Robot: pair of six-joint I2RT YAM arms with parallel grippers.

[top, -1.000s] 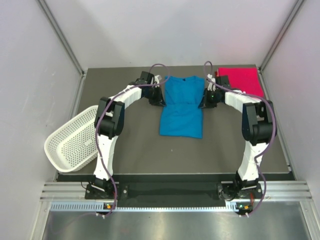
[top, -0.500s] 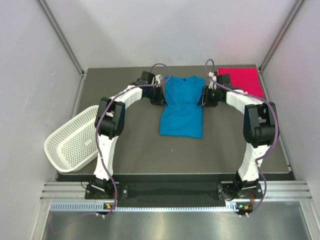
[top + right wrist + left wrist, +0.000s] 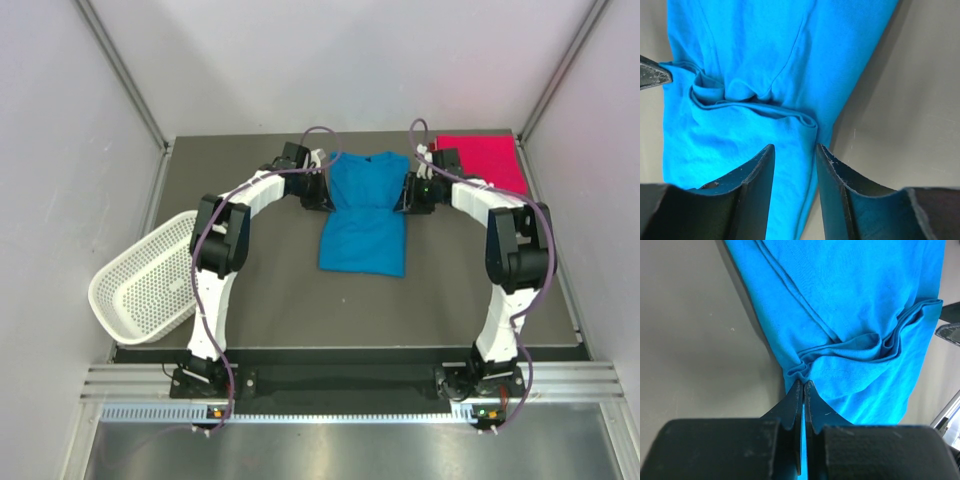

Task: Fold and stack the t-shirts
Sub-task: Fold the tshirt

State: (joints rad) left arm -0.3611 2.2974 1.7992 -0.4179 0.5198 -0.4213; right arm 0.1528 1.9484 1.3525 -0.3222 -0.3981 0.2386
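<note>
Right gripper has just parted its jaws and holds nothing; left gripper stays pinched on the bright blue cloth t-shirt, lying between them. Fold apparently laid; left release likely next.

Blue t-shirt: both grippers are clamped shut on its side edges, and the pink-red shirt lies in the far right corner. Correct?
No. Only the left gripper is shut on the blue t-shirt; the right wrist view shows the right gripper open, jaws apart over the edge. The rest holds.
</note>
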